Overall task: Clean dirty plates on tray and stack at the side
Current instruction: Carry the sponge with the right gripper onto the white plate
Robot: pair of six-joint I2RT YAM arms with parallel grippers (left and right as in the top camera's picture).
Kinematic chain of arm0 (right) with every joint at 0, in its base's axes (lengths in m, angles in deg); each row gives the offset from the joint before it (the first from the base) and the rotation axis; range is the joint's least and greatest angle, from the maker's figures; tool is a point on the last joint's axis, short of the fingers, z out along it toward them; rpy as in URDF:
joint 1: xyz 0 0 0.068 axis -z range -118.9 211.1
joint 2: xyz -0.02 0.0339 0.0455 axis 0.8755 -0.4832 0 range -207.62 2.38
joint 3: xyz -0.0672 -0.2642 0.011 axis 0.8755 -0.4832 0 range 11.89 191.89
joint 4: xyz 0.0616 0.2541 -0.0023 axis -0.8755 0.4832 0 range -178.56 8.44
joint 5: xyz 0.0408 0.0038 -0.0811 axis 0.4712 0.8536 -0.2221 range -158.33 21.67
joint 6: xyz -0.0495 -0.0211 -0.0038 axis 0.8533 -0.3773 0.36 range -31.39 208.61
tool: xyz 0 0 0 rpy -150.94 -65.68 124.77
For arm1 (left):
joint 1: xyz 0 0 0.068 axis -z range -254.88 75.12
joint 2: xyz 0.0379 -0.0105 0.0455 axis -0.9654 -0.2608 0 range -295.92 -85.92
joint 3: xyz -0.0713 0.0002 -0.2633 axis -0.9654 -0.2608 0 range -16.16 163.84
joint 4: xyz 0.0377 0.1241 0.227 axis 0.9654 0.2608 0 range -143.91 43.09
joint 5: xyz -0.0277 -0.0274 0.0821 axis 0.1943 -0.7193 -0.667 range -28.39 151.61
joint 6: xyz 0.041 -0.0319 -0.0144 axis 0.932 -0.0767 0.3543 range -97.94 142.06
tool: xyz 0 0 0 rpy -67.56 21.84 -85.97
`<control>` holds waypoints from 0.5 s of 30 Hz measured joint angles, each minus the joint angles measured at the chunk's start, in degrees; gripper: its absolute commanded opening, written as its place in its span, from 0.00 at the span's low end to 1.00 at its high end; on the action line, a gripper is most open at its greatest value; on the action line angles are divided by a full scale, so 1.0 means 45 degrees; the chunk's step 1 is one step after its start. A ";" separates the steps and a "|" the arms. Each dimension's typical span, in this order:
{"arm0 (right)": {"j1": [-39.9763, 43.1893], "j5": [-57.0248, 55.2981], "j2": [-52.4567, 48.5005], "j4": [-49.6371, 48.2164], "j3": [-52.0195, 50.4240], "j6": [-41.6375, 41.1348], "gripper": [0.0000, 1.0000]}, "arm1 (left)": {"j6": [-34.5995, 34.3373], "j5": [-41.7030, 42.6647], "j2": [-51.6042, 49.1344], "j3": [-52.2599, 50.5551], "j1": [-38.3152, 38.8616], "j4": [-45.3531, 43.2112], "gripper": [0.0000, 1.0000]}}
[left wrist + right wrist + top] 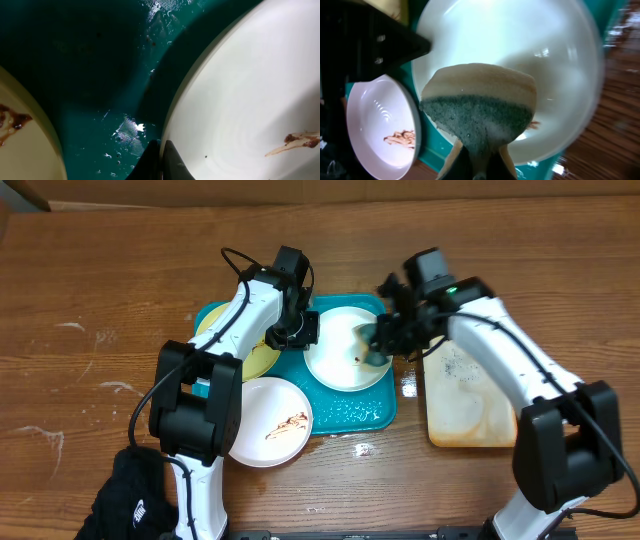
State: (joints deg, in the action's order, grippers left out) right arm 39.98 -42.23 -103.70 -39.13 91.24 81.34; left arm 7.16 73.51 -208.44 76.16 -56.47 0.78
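The teal tray (pixel 355 410) lies at the table's middle. A white plate (pixel 340 360) with a small brown smear sits in its right half. My left gripper (pixel 300 330) is shut on that plate's left rim; in the left wrist view the fingers (pixel 160 150) pinch the rim of the plate (pixel 250 90) over the wet tray (pixel 90 60). My right gripper (pixel 388 340) is shut on a green-and-tan sponge (pixel 375 345) at the plate's right side; the right wrist view shows the sponge (pixel 480 100) above the plate (pixel 520 40). A yellow-green plate (pixel 255 360) lies left, partly under my arm. A second white plate (pixel 270 420) with smears overhangs the tray's front.
A cream tray (pixel 465 405) with a dark rim and stains lies to the right of the teal tray. A black cloth (pixel 130 490) lies at the front left. Water drops (pixel 365 448) sit on the wood in front of the teal tray.
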 measured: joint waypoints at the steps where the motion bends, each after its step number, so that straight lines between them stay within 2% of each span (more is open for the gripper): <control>1: -0.0136 0.0044 -0.0039 -0.0165 -0.0034 -0.0107 0.04 | 0.0000 0.0000 0.0000 0.0000 0.0000 -0.0005 0.04; 10: -0.2307 0.0359 -0.1486 -0.2628 -0.0350 -0.2171 0.04 | 0.0000 -0.0034 0.0000 0.0000 0.0005 0.0005 0.04; 15: -0.2642 0.0495 -0.2375 -0.3434 -0.0398 -0.2914 0.04 | -0.0044 -0.0330 -0.0141 0.0000 -0.0053 0.0117 0.04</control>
State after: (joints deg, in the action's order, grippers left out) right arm 28.09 -40.00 -114.39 -54.58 89.45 68.23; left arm 6.96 72.02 -209.08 76.16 -56.71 1.31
